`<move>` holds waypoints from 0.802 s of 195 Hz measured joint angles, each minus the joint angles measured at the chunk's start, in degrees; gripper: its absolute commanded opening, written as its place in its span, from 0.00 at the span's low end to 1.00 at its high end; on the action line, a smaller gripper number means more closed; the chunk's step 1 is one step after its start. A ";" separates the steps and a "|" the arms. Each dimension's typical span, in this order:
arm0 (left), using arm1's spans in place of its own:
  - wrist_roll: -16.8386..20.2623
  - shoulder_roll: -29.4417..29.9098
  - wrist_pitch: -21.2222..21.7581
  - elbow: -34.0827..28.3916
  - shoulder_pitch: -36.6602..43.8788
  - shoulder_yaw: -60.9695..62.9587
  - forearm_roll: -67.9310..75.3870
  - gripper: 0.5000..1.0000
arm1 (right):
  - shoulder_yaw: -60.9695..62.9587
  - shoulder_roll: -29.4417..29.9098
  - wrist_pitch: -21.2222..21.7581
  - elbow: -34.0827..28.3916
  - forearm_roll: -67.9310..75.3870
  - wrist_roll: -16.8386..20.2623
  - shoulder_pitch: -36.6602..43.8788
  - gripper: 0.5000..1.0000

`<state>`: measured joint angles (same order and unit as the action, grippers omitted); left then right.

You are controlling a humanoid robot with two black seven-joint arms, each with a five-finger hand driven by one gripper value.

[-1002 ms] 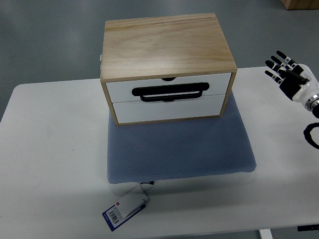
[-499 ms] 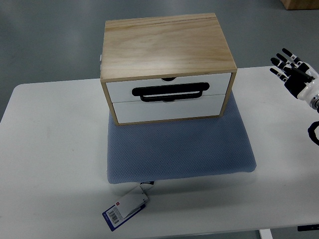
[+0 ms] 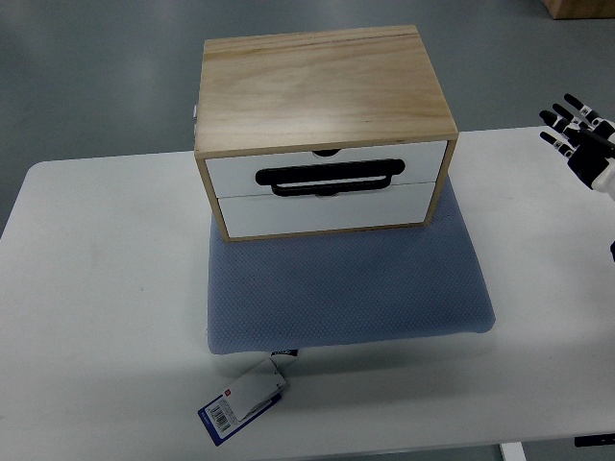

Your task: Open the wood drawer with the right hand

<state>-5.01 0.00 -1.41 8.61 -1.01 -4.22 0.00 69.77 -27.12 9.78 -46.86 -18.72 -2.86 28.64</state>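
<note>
Two white drawer fronts (image 3: pixel 322 192) sit stacked in the light plywood box with a bare wood-grain top (image 3: pixel 323 91), both flush and closed. The box stands on the rear part of a grey-blue dimpled fabric cushion (image 3: pixel 346 288), which lies mid-way across the white table (image 3: pixel 96 317). A white and blue barcode tag (image 3: pixel 238 401) trails off the cushion's near edge.

Black bar handle (image 3: pixel 327 178): wide loop lying across the seam between the two fronts; from this angle I cannot tell which front carries it. Each front also seems to have a small dark finger notch at its top edge.

Right hand (image 3: pixel 582 136) is at the far right edge of the top view, over the table corner, well apart from the box. Fingers spread, holding nothing. Left hand not seen.

Handling judgement: box looks rigid but light, and the cushion beneath is soft, so a hard pull could drag or tip the whole box forward rather than slide a drawer. Handle looks stiff and smooth; best hold is probably fingers hooked behind its middle, pulled straight toward the robot, slowly. Off-centre pull risks the drawer binding.
</note>
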 measured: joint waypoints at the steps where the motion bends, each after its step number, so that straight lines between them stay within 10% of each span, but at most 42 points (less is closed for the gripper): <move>1: 0.00 0.00 0.00 0.00 0.00 0.00 0.00 1.00 | -0.03 -0.13 0.02 0.00 0.02 0.00 0.01 0.86; 88: 0.00 0.00 0.03 0.00 -0.02 0.00 0.00 1.00 | -35.50 -21.75 2.95 -3.45 14.40 -10.67 15.88 0.86; 156: -0.01 0.00 0.02 0.00 -0.02 0.00 0.00 1.00 | -54.27 -30.52 14.20 -12.25 13.22 -11.16 36.73 0.86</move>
<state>-5.02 0.00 -1.39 8.61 -1.03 -4.22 0.00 15.50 -57.64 23.98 -59.11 -5.50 -14.02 65.37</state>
